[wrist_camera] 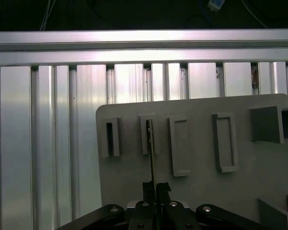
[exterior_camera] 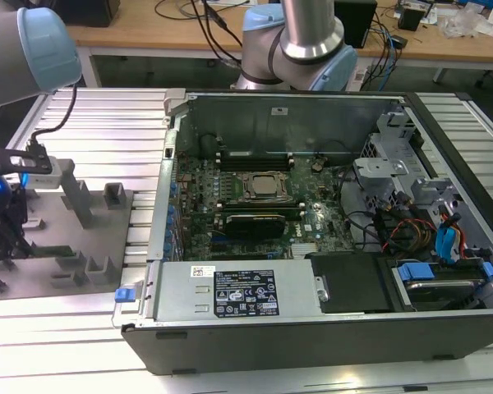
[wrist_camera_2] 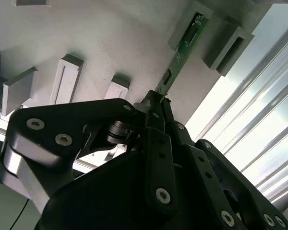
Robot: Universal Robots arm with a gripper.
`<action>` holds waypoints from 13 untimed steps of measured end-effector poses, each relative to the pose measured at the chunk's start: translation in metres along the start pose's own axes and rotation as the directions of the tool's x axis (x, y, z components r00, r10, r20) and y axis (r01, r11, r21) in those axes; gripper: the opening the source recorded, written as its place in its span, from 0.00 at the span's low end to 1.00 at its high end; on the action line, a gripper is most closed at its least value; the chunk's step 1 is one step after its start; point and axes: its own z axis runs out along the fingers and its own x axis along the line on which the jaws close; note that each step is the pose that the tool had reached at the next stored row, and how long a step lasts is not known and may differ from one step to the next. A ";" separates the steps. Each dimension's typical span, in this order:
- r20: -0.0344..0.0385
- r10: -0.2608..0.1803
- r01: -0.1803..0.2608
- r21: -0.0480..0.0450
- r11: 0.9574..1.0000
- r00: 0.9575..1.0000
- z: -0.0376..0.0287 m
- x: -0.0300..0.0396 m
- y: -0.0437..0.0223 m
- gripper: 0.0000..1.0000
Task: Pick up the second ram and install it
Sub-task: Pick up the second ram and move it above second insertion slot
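Ribbed aluminium table (wrist_camera: 53, 143) shines; fixture plate (wrist_camera: 201, 191) is matt grey plastic; gripper (wrist_camera_2: 157, 101) matt black, bright-screwed; second ram (wrist_camera_2: 185, 45) green circuit board.

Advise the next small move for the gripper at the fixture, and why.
Probably a short, straight pull away from the fixture plate, keeping the stick in line with its grey slot. In both wrist views the gripper appears shut on the second ram, whose far end sits in that slot; sideways motion could bind or bend it.
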 end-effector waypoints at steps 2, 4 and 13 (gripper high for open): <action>0.000 0.000 0.000 0.000 1.000 1.000 -0.0028 -0.0001 0.0001 0.14; 0.000 0.000 0.000 0.000 1.000 1.000 -0.0055 -0.0002 0.0003 0.14; 0.000 0.000 0.000 0.000 1.000 1.000 -0.0155 -0.0004 0.0007 0.14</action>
